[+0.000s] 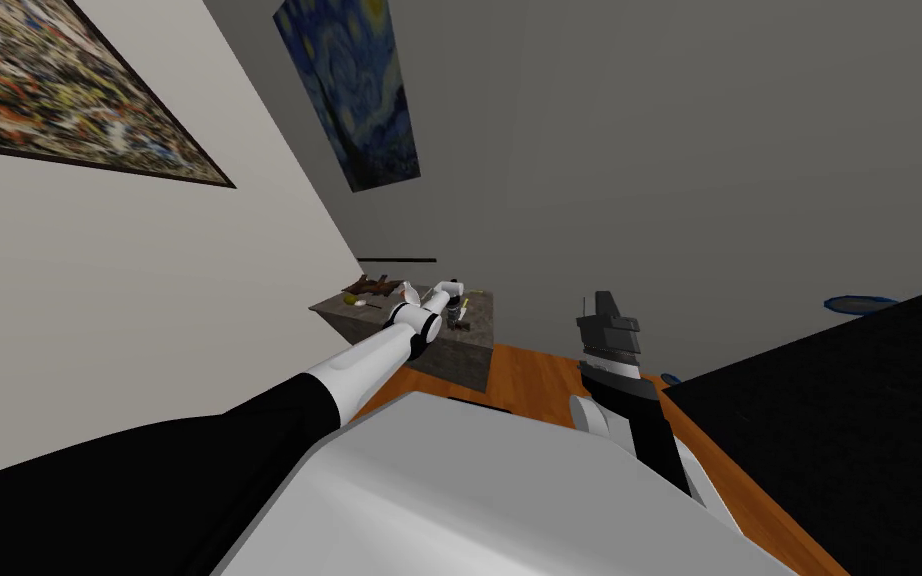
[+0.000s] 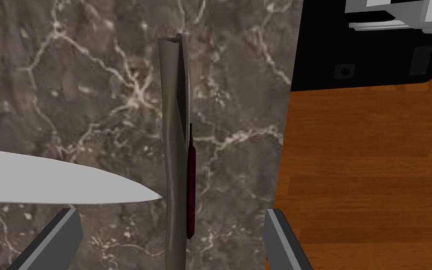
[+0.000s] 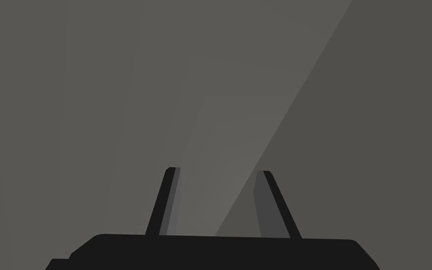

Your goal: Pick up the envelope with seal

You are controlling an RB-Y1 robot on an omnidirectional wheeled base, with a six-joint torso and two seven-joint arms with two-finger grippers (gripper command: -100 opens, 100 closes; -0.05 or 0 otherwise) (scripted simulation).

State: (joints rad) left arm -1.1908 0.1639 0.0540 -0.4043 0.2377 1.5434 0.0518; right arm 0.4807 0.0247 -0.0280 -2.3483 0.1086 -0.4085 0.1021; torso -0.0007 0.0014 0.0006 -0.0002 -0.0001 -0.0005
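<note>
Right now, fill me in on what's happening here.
The left gripper is reaching out over the marble table with its fingers open. A grey envelope with a dark red seal sits edge-on between the two fingers. Neither finger touches it, so nothing is gripped yet. The right gripper is raised off to the side, open and empty.
</note>
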